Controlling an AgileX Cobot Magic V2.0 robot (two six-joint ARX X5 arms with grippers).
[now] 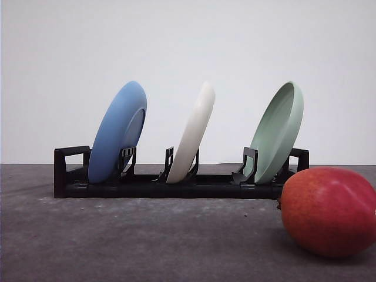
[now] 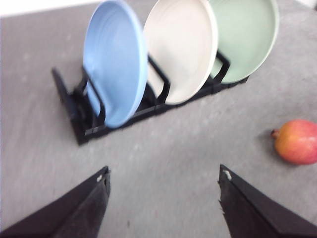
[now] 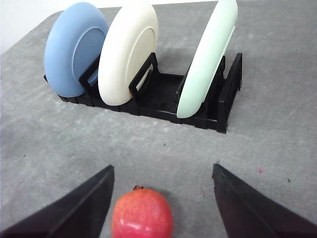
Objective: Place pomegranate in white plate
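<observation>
Now, working left to right, you have a black rack (image 1: 176, 187) holding three matte plates on edge: the blue plate (image 1: 117, 133), the white plate (image 1: 191, 134) in the middle slot, the pale green plate (image 1: 276, 132). Bare grey felt-like table (image 1: 141, 241) lies open in front. Your smooth red pomegranate (image 1: 328, 210) rests right of the rack, near the table's front. The left gripper (image 2: 163, 198) is spread, empty; the right gripper (image 3: 162, 198) gapes empty, well above the table.
</observation>
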